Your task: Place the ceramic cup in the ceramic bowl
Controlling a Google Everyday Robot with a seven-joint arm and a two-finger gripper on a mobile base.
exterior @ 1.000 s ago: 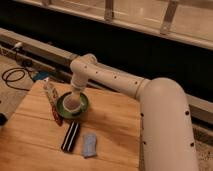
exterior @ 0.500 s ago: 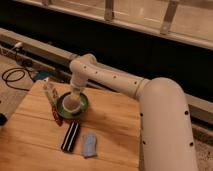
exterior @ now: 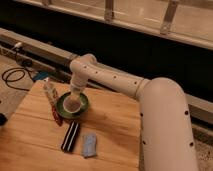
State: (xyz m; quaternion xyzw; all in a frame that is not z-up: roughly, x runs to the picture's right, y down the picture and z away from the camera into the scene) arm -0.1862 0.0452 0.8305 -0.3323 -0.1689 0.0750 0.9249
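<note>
Camera view: the white arm reaches from the right across the wooden table [exterior: 110,125], its wrist bending down over the ceramic bowl [exterior: 64,111].
Gripper: the gripper [exterior: 75,96] hangs toward the back of the bowl, pointing down, at the ceramic cup's far edge.
Fingers: whether they are clamped on the cup or already let go cannot be told; the wrist hides them.
Key relation: the cup lies just in front of the gripper, on the camera's side, its opening up and its long axis upright. Any coming move would be vertical, not sideways.
Cup position: inside the bowl's green ring, roughly centred, with green showing around it. Whether its base rests on the bowl's floor or hangs just above cannot be told.
Bowl contents: only the cup.
Task stage: judged to be at or near the release, since the cup already sits within the rim.
Risk: a tilted retreat could tip the narrow cup against the bowl wall.
Nearby: a red-and-white packet [exterior: 52,100] just left of the bowl, a black bar-shaped object [exterior: 70,136] and a blue sponge [exterior: 89,144] nearer the camera, apart from the bowl.
</note>
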